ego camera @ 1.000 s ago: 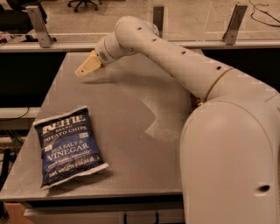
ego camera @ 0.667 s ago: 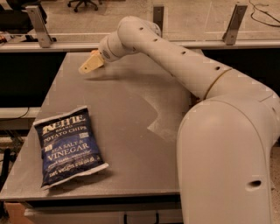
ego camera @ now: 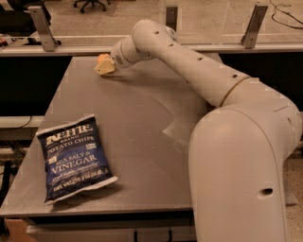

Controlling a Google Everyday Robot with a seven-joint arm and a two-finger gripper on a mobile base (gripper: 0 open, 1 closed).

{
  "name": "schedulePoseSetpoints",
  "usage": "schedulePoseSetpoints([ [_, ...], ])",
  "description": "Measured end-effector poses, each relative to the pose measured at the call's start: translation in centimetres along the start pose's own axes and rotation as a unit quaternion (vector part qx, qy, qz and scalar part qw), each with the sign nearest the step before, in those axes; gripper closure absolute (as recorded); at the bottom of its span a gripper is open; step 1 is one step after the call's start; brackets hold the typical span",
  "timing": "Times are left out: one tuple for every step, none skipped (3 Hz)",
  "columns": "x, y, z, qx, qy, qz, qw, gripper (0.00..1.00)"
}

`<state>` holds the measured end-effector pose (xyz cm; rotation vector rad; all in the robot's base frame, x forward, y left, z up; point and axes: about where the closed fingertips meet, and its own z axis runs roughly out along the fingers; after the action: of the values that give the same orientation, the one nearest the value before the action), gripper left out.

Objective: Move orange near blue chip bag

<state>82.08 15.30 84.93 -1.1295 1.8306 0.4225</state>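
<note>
The blue chip bag (ego camera: 75,158) lies flat at the front left of the grey table (ego camera: 142,123), with its white lettering facing up. My gripper (ego camera: 105,66) is at the far left part of the table, low over the surface and far from the bag. A small piece of the orange (ego camera: 102,57) shows just behind the gripper's tip, right against it. I cannot tell whether the gripper holds it. My arm (ego camera: 189,61) reaches across from the right.
My large white body (ego camera: 241,165) covers the table's front right. A rail with metal posts (ego camera: 41,26) runs behind the far edge. The table's left edge drops to a dark gap. An office chair (ego camera: 90,4) stands on the floor beyond.
My gripper has moved a little to the right along the far side of the table. The orange now peeks out behind it. The chip bag has not moved.
</note>
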Motion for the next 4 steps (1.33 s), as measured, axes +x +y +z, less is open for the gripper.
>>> schedulePoseSetpoints([
  [-0.3,0.0,-0.7,-0.005,-0.010,0.002,0.9999,0.62],
  [-1.2,0.6,-2.9,-0.016,-0.027,-0.009,0.9995,0.85],
  [-1.9,2.2,-6.4,-0.050,-0.045,-0.035,0.9971,1.00],
  [-1.7,4.8,-8.9,-0.101,-0.057,-0.062,0.9913,1.00],
])
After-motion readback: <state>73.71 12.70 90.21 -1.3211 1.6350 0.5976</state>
